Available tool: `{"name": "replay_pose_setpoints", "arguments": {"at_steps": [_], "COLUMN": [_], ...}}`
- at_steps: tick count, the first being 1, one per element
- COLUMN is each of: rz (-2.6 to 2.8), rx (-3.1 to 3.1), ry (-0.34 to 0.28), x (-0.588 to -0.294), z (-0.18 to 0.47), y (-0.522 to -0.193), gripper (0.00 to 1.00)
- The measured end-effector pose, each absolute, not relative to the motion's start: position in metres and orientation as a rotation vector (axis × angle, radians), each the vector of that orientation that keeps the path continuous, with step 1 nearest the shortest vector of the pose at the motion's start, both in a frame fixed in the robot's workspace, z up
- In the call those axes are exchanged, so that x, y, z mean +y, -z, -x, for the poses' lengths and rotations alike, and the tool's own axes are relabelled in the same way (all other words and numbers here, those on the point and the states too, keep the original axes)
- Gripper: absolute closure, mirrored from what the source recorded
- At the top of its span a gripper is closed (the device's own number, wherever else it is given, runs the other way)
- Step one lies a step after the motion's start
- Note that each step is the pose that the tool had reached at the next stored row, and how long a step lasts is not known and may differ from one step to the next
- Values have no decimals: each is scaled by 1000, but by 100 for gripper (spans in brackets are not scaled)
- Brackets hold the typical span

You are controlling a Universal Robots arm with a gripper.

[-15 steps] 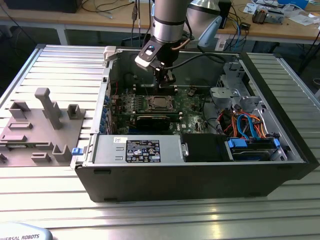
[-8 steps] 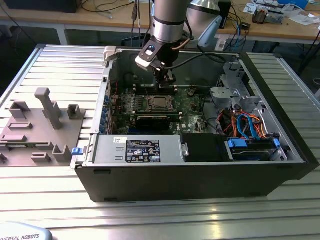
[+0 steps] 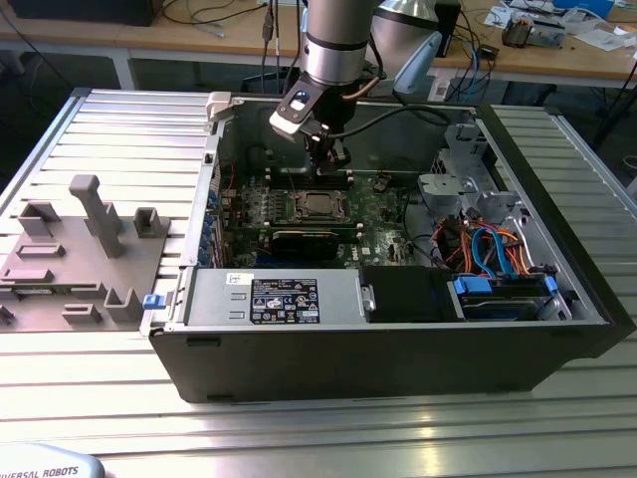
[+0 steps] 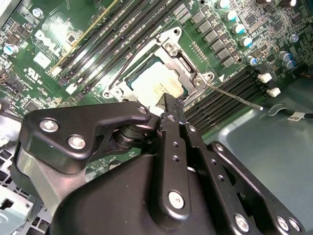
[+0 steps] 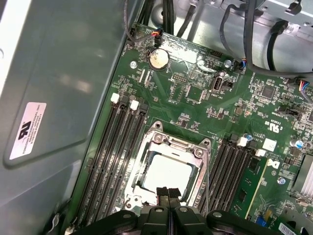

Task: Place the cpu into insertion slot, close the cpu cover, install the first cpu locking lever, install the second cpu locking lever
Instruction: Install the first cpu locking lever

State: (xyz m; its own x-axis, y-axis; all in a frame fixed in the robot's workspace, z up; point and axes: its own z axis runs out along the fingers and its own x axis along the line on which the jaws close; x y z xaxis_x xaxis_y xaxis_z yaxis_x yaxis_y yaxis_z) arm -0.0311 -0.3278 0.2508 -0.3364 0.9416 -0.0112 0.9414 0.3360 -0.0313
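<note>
The cpu (image 5: 168, 171) lies in the insertion slot (image 5: 142, 188) on the green board, its pale metal top showing through the window of the cpu cover (image 5: 157, 141), which lies flat over it. In the exterior view the cpu (image 3: 317, 206) sits mid-board, with my gripper (image 3: 329, 151) hanging just above and behind it. Both wrist views show the black fingertips (image 5: 164, 192) pressed together at the socket's edge, holding nothing. A thin locking lever (image 4: 234, 97) sticks out sideways from the cover (image 4: 178, 58) over the memory slots. My gripper (image 4: 168, 105) hovers beside the cpu (image 4: 154, 83).
The open computer case (image 3: 398, 339) lies on a ribbed metal table. Black memory slots (image 5: 110, 152) flank the socket. A drive cage (image 3: 458, 169) and blue and orange cables (image 3: 493, 249) fill the exterior view's right. A grey fixture (image 3: 90, 249) stands on the table to the left.
</note>
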Motion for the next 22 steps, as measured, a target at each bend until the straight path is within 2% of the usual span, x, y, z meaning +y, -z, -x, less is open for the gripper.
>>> {"name": "replay_pose_setpoints", "arguments": {"at_steps": [22], "rz": [1766], "rx": [-2587], "ry": [-51], "x": [-328], "z": [31], "y": [-251], "gripper": [89]}}
